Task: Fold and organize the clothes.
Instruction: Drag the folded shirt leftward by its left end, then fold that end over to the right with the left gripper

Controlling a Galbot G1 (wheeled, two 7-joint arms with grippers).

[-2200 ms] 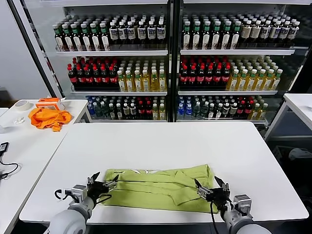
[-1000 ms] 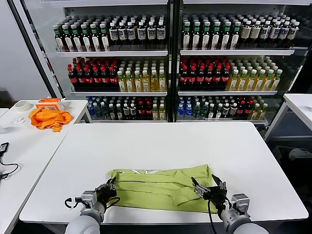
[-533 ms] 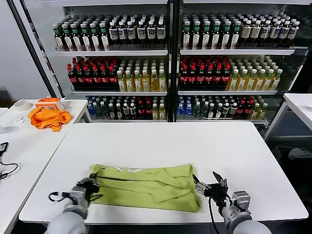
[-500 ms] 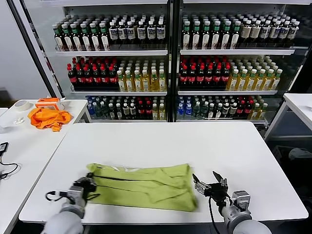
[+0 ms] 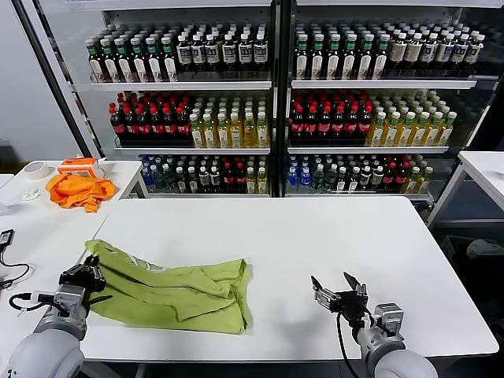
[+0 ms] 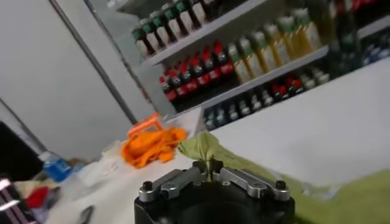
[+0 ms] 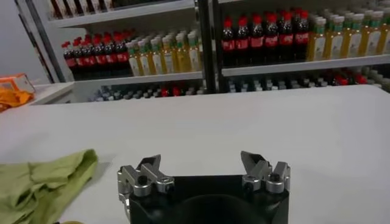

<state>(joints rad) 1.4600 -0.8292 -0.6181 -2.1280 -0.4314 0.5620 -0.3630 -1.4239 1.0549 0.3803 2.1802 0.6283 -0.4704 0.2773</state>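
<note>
While the left gripper [image 5: 85, 275] clamped the T-shirt [image 5: 175, 288] at the table's [image 5: 331, 236] left edge, it needed low, steady tension; the right gripper [image 5: 339, 294] waited open, well right of the shirt.

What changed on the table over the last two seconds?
The left gripper, shut on the yellow-green T-shirt, dragged it across the white table toward the robot's left; its left end is now held up near the table's left edge. The right gripper, earlier at the shirt's right end, is open with bare table below it. The orange garment and the bottle shelves are unchanged.
</note>
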